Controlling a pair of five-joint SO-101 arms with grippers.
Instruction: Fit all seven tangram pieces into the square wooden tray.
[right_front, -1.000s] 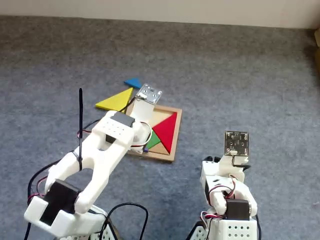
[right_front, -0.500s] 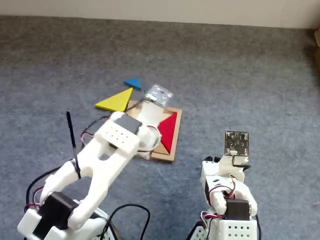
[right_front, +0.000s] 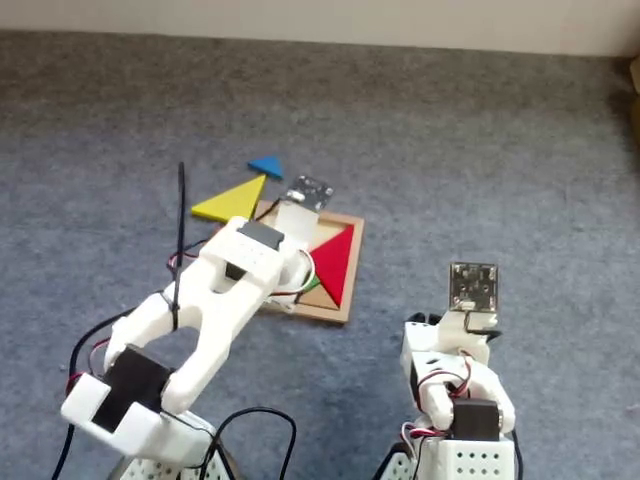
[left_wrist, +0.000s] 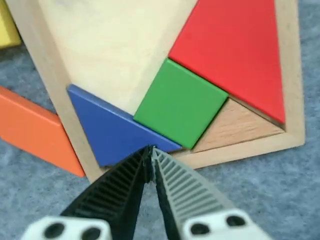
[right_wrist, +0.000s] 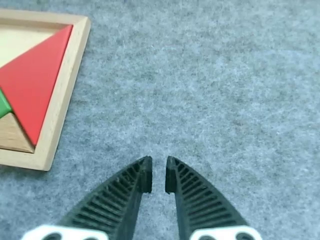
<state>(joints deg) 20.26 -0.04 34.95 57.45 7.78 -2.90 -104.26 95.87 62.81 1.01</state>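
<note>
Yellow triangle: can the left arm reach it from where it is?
Probably yes. The yellow triangle lies bare on the carpet right beside the wooden tray, where the left gripper hovers shut. Nothing blocks the way; it must open first.

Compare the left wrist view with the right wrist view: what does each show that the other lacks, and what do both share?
Left wrist view: blue triangle, orange piece beside the tray, shut left gripper. Right wrist view: right gripper, slightly open, over bare carpet. Both: tray, red triangle, green square, wood triangle.
</note>
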